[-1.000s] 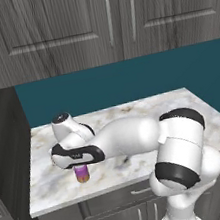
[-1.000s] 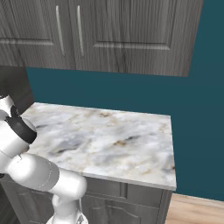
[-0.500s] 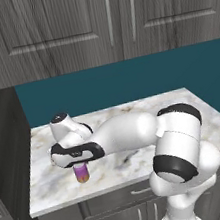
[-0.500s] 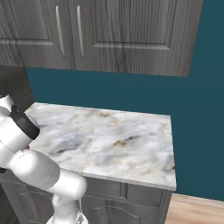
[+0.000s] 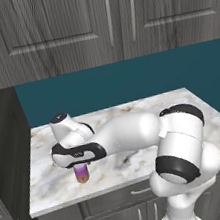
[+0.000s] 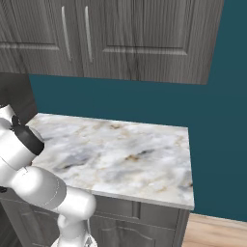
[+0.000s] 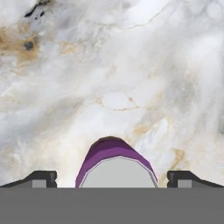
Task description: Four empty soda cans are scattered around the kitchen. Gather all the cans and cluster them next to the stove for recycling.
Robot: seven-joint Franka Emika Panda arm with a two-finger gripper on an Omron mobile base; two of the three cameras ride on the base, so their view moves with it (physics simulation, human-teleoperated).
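Item: gripper (image 7: 112, 178). We see its two dark fingertips (image 7: 40, 178) low in the hand view, spread as wide as they go, one to each side of the can with a gap on both sides. Nothing is gripped; we see no contact with either tip.

Item: purple can (image 7: 116, 165). It stands upright on the marble counter (image 7: 131, 65), silver top toward the camera, so its long axis runs along the gripper's line of approach. It lies straight ahead of the hand and centred between the tips. In the left base view the can (image 5: 81, 173) shows just beneath the hand, near the counter's front left part, its lower body alone visible.

Relation that matters: we judge the can already sits inside the open jaws, or just short of that; the coming move looks like a short further descent and then a squeeze across the can's round body.

Item: counter (image 6: 125, 159). It is bare marble in the right base view, with grey cabinets above and a teal wall behind.

Hard to make out: how far down the tips reach along the can's side, since the hand covers its top in the left base view and the tips are cut off low in the hand view. We cannot place the stove or any other can from these views.
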